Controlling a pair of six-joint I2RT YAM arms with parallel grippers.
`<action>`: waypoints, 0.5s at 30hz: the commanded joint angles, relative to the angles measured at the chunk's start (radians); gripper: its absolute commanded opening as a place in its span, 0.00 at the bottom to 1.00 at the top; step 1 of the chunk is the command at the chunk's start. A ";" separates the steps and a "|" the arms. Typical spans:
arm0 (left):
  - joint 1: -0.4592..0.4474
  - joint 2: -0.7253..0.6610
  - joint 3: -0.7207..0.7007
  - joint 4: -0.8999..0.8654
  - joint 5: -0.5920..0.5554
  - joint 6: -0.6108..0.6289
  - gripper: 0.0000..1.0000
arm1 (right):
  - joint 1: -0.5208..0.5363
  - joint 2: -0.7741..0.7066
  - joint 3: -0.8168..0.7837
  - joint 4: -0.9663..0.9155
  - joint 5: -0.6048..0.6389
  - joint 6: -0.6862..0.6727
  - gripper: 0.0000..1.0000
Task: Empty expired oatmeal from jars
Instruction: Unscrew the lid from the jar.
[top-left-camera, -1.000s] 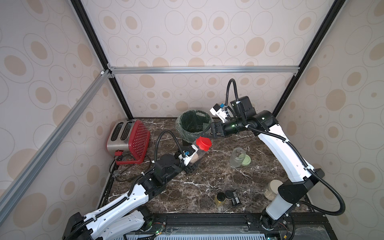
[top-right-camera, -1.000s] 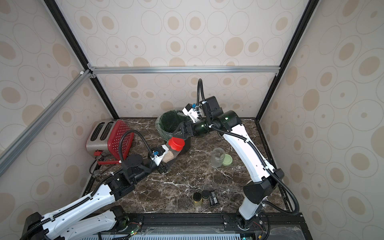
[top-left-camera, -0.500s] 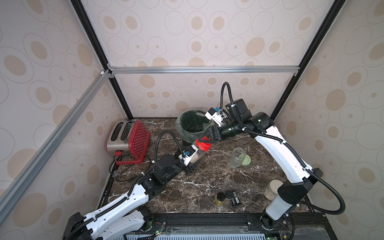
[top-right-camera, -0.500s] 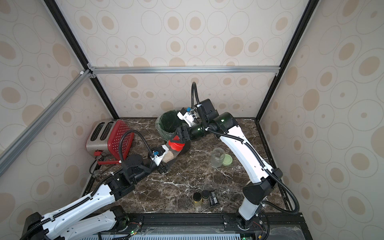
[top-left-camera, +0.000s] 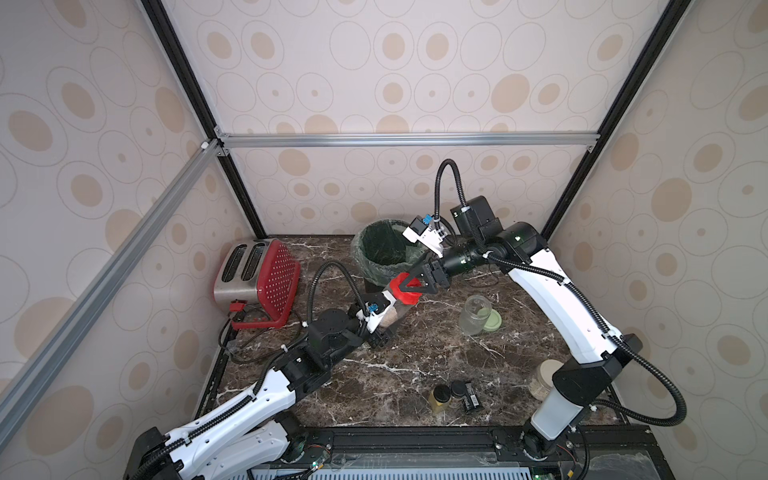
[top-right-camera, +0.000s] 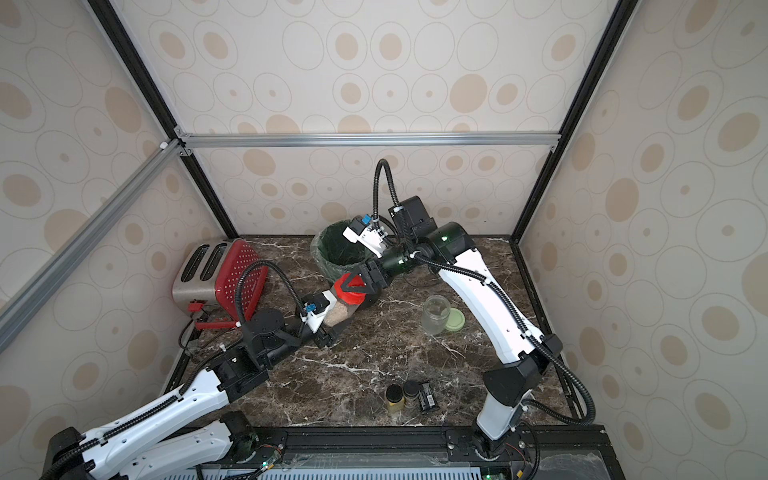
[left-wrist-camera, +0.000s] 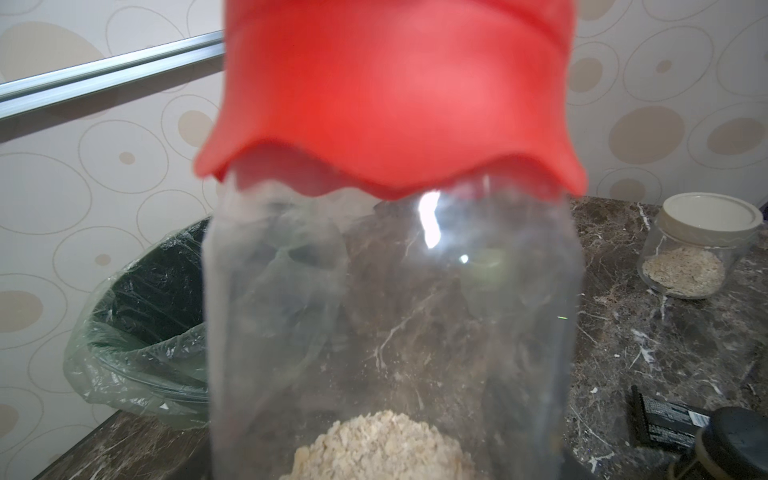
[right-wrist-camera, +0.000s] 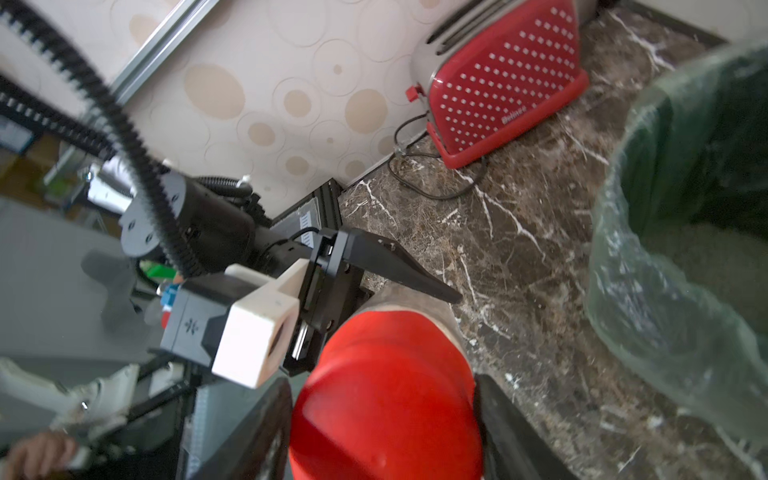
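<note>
A clear jar (top-left-camera: 392, 316) with a red lid (top-left-camera: 405, 291) is held tilted above the table, just in front of the bin. My left gripper (top-left-camera: 376, 330) is shut on its lower body. My right gripper (top-left-camera: 411, 286) is shut on the red lid (right-wrist-camera: 386, 395), with a black finger (right-wrist-camera: 511, 436) pressed to each side. A small heap of pale oatmeal (left-wrist-camera: 382, 444) lies in the held jar (left-wrist-camera: 390, 311). An open, lidless jar (top-left-camera: 473, 320) stands on the table beside its pale green lid (top-left-camera: 493, 322). A beige-lidded jar (left-wrist-camera: 698, 245) holds oatmeal.
A dark bin (top-left-camera: 382, 249) lined with a clear bag stands at the back, close behind the held jar. A red toaster (top-left-camera: 257, 278) with its cable sits at the left. Two small black-capped bottles (top-left-camera: 449, 395) and a black block (top-left-camera: 471, 401) lie near the front edge.
My right gripper has come left from beside the bin onto the red lid, and its jaws have closed on it. The left arm has kept the jar still.
</note>
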 joint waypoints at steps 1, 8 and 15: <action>-0.004 -0.015 0.020 0.034 0.013 0.005 0.42 | 0.001 0.044 0.034 -0.081 -0.198 -0.337 0.39; -0.005 -0.044 0.004 0.035 0.001 0.004 0.41 | -0.035 0.176 0.232 -0.242 -0.228 -0.466 0.74; -0.005 -0.044 -0.006 0.051 -0.017 0.016 0.42 | -0.037 0.231 0.447 -0.251 0.069 0.043 0.98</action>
